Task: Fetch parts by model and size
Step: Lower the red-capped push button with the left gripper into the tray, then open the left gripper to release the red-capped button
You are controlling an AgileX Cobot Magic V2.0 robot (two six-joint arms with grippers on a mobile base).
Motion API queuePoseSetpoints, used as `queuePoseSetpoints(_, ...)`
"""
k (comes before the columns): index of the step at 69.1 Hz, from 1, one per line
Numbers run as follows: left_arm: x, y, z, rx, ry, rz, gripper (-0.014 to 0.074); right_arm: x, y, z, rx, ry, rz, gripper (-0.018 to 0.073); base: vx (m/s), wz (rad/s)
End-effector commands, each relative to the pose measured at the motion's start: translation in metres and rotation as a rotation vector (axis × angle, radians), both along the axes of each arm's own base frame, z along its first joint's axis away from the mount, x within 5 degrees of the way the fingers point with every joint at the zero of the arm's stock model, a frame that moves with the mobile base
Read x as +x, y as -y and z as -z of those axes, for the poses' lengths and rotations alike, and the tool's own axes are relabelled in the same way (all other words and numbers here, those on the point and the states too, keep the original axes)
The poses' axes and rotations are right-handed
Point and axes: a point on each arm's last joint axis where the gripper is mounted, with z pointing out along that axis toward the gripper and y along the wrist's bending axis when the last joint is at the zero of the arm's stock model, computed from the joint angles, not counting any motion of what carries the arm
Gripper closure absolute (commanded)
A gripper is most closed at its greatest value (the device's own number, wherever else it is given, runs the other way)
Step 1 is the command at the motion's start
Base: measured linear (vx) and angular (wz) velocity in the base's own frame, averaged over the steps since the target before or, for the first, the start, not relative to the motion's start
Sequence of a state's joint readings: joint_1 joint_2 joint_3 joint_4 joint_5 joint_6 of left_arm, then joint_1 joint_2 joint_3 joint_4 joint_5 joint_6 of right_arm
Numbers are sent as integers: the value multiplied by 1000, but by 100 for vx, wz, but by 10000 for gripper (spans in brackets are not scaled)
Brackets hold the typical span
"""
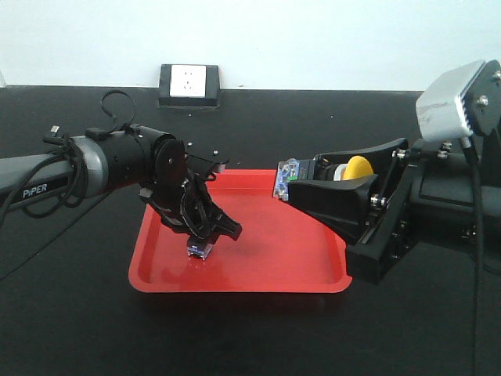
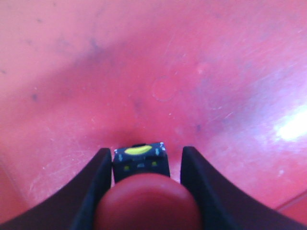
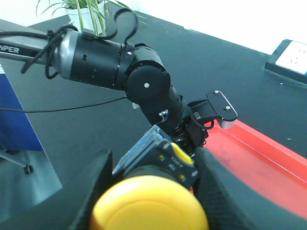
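The red-capped part [image 1: 200, 249] stands on the floor of the red tray [image 1: 274, 258], contact block down. My left gripper [image 1: 210, 235] is shut on it. The left wrist view shows its red cap [image 2: 146, 203] between the fingers, with the dark block beyond them over the tray floor [image 2: 158, 72]. My right gripper [image 1: 301, 176] holds the yellow-capped part [image 1: 358, 167] in the air at the tray's right rim, its blue-and-clear block pointing left. Seen from the right wrist, the yellow cap [image 3: 148, 206] fills the space between the fingers of that gripper [image 3: 152, 152].
A white wall socket in a black box [image 1: 189, 82] sits at the back of the black table. The left arm [image 3: 110, 67] reaches in from the left over the tray. A potted plant [image 3: 91, 9] and a blue object [image 3: 12, 110] stand beyond the table's left side.
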State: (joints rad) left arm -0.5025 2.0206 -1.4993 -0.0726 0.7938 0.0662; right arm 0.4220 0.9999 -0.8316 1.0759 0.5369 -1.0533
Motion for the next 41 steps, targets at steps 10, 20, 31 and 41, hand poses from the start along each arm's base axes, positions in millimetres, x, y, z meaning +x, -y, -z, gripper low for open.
queuePoseSetpoints(10, 1, 3, -25, -42, 60, -6, 593, 0, 2, -14, 50, 40, 30, 564, 0, 0)
queuePoseSetpoints(20, 1, 3, -25, -32, 61, 18, 549, 0, 2, -14, 50, 40, 30, 564, 0, 0)
queuePoseSetpoints(31, 0, 3, -25, -31, 58, 18, 403, 0, 2, -14, 50, 39, 27, 564, 0, 0)
queuePoseSetpoints(41, -1, 2, -25, -23, 43, 19, 199, 0, 2, -14, 50, 39, 27, 564, 0, 0)
